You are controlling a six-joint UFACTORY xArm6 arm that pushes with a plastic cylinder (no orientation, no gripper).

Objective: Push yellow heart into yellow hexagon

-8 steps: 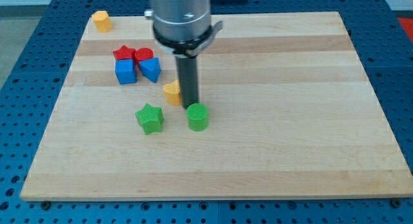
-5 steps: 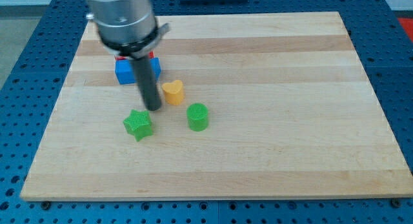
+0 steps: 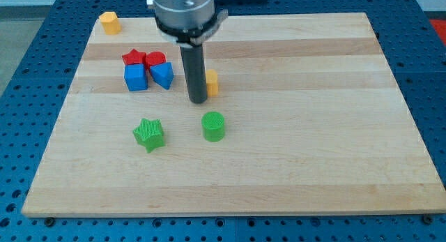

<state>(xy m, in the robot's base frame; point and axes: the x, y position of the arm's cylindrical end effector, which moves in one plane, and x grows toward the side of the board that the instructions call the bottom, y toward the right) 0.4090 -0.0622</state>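
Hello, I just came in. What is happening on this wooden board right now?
A robot arm is pushing blocks with a dark rod. My tip sits at the view's left side of the yellow heart, partly hiding it. The yellow hexagon is far off, at the board's top-left corner, so the two are not together. Red and blue blocks cluster left of the rod; a green star and green cylinder lie below.

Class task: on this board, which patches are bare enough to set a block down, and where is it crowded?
Bare: everything to the view's right of the yellow heart and green cylinder, plus the strip below the green star. Crowded: the red and blue cluster, with my tip beside the heart.
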